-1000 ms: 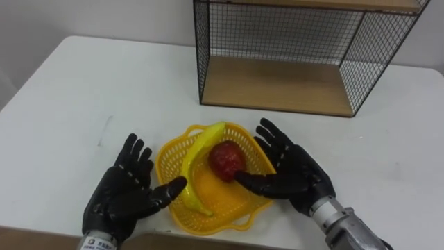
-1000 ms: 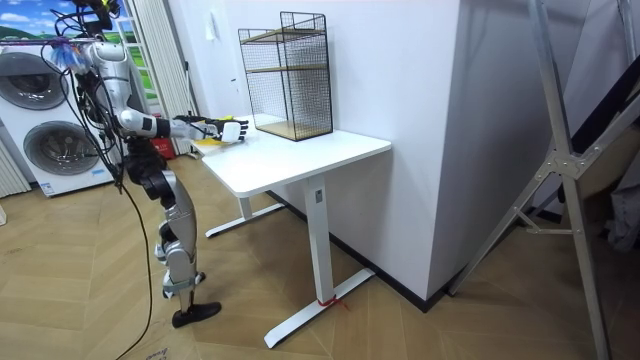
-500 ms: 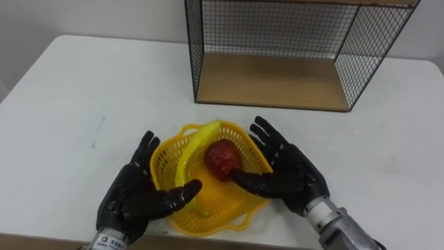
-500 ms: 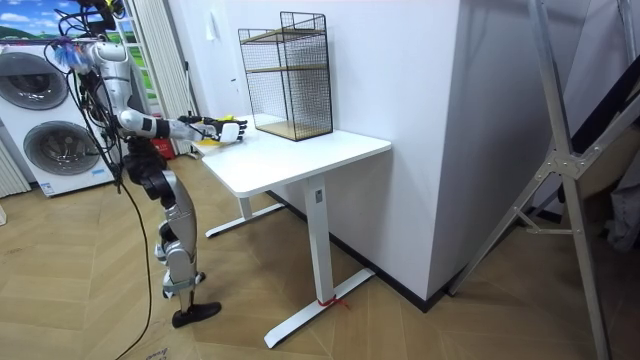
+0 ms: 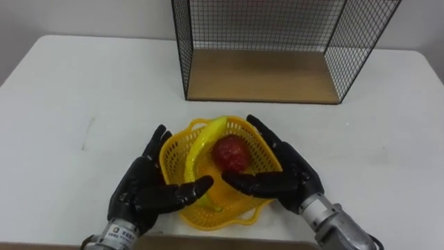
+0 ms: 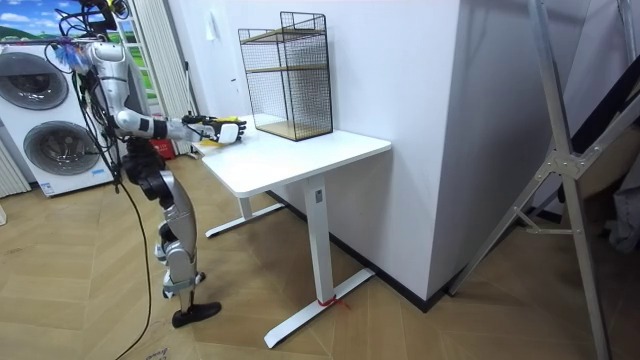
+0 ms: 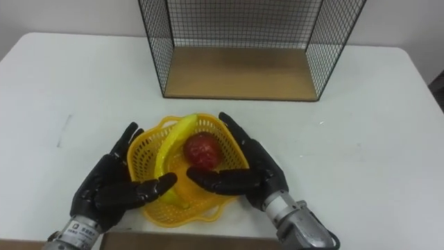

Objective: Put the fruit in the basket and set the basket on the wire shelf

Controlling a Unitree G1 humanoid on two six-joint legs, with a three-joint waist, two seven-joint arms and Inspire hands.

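My left hand [image 5: 147, 193] and right hand [image 5: 286, 178] cup the basket [image 5: 168, 154] between them, fingers straight along its walls, thumbs over the near rim. The banana [image 5: 200, 144] and red fruit [image 5: 231, 153] lie inside. Risk: a flat-palmed squeeze could slip, tipping the load. The white table [image 5: 83, 90] is bare; the wire shelf [image 5: 263, 76] stands just beyond my fingertips.

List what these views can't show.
Base of the basket, on or off the table: hidden by its own walls in eye views, too small in room view.
Lower part of the banana: behind the thumb of the left hand.
Top of the wire shelf: cut off by eye views' upper edge.
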